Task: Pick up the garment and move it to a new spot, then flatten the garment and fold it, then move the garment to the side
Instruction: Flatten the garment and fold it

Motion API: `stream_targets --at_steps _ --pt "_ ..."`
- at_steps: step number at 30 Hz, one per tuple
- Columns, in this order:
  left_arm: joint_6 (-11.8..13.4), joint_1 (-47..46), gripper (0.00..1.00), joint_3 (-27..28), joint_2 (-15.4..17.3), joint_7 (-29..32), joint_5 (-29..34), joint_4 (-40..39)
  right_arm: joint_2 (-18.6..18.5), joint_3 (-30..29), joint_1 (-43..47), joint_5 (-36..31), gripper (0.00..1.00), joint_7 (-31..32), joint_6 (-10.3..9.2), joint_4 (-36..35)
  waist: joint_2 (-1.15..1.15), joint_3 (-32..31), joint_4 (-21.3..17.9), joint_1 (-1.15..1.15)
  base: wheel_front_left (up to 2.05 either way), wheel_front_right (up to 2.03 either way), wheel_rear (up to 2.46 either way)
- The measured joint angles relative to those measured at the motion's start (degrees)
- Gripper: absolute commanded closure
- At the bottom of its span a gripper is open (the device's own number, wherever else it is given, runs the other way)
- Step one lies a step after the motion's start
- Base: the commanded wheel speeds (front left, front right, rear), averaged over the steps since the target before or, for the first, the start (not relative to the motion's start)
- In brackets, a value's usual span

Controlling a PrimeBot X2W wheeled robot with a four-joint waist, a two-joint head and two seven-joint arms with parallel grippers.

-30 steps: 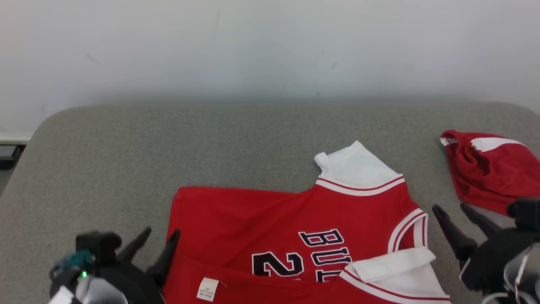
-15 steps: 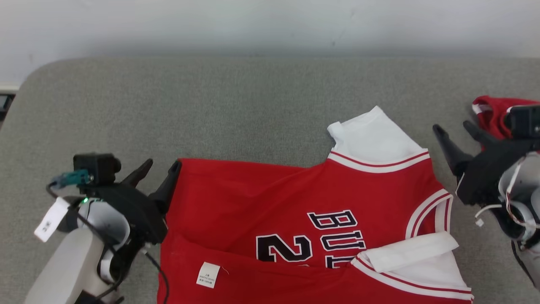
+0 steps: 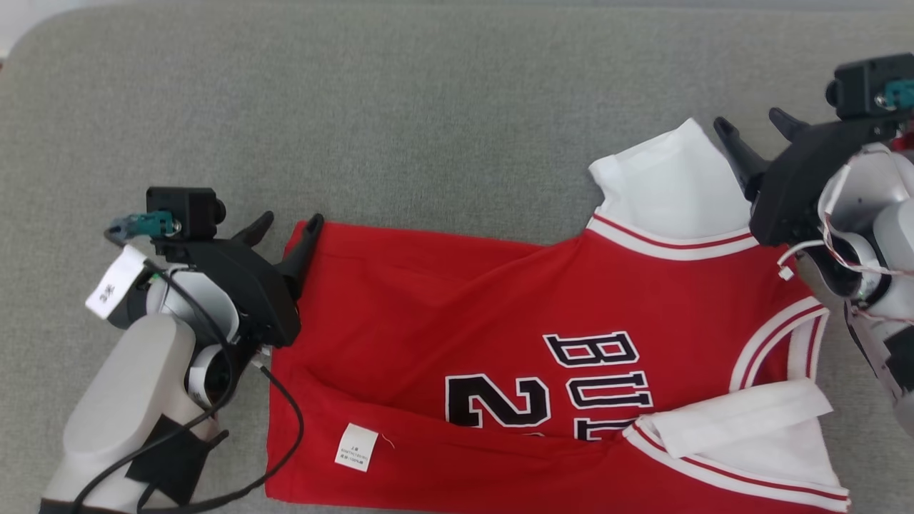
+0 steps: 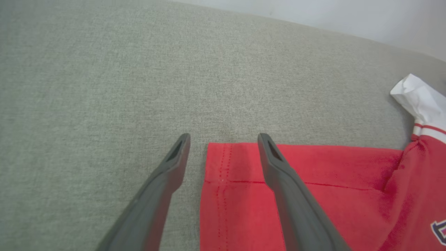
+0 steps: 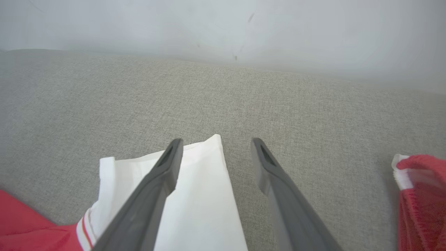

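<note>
The garment (image 3: pixel 500 321) is lying flat on the near surface (image 3: pixel 428 107), its long axis running left to right. At its far edge, the left end effector (image 3: pixel 292 216) is straddling the hem corner and the right end effector (image 3: pixel 749 118) the white sleeve edge. Both are gaping wide and holding nothing.

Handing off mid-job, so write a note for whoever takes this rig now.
Left gripper: open, straddling the far hem corner of the jersey, nothing held.
Right gripper: open, over a corner of the white sleeve, nothing held.
Jersey: on the grey pad, near edge flipped over, tag showing.
Done: no neat fold yet.
Left: grip both corners, flatten, fold, move aside.
</note>
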Motion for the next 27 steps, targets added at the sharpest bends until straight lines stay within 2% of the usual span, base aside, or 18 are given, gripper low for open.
stream_targets --at_steps 9,19,20,21,22,23,27 --pt "-0.94 -3.76 0.00 -0.77 -1.93 1.47 -0.11 6.31 1.62 2.41 -4.95 -2.46 0.00 0.13 1.45 8.35 0.00 3.76 1.38 -0.01 0.00 0.00 0.00" --pt "-1.96 -6.34 0.00 -1.94 -3.54 1.89 -1.07 9.10 2.66 4.11 -8.26 -3.99 0.00 -0.03 2.48 15.06 -0.01 5.55 2.60 -0.02 0.00 0.00 0.00" --pt "-1.98 -6.49 0.40 -2.08 -3.64 1.89 -1.21 9.42 2.77 4.32 -8.92 -4.34 0.02 -0.02 2.49 15.82 -0.01 5.65 2.70 -0.02 0.00 0.00 0.00" --pt "-1.98 -6.59 0.58 -2.05 -3.68 1.88 -1.22 9.50 2.88 4.45 -9.32 -4.41 0.54 -0.03 2.57 16.26 -0.01 5.77 2.77 -0.02 0.00 0.00 0.00" --pt "-1.98 -6.75 0.69 -1.93 -3.69 1.86 -1.51 9.77 2.96 4.59 -9.55 -4.47 0.78 -0.22 2.83 16.60 -0.01 5.92 2.84 -0.02 0.00 0.00 0.00" --pt "-1.98 -7.01 1.00 -1.92 -3.65 1.77 -2.27 10.20 3.12 4.69 -9.88 -4.54 1.00 -0.68 3.05 17.08 -0.01 6.04 2.91 -0.02 0.00 0.00 0.00" --pt "-2.46 -7.38 1.00 -2.13 -4.30 1.09 -3.08 11.01 3.89 5.01 -10.74 -4.88 1.00 -1.79 3.83 18.70 -0.01 6.28 3.07 -0.02 0.00 0.00 0.00"
